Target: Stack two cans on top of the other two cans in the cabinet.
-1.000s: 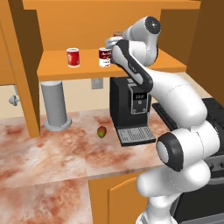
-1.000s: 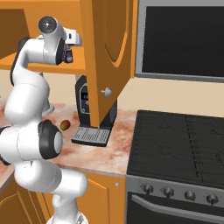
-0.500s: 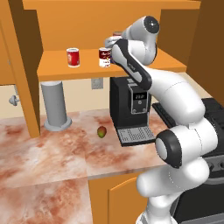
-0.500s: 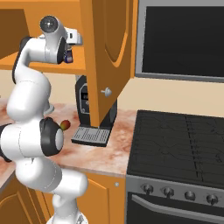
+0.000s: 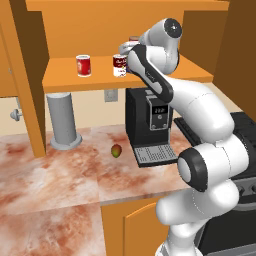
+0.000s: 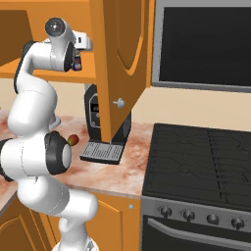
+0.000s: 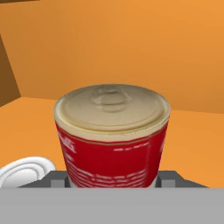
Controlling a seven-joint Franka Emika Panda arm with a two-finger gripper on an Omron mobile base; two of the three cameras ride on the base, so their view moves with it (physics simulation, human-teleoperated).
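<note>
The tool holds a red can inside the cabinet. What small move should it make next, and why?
Probably it should carry the red can sideways until it is centred over the white lid that shows low beside it, and only then lower it. The tool grips the can on both sides, but the can sits off to one side of that lid, so lowering now would likely miss it.

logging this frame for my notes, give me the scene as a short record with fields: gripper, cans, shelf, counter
gripper: gripper shut on a red can, held up inside the cabinet
cans on shelf: bright red can to the left, red-and-white can beside the arm, both upright and apart
shelf: flat shelf board
counter: coffee machine, grey cylinder, small fruit
</note>
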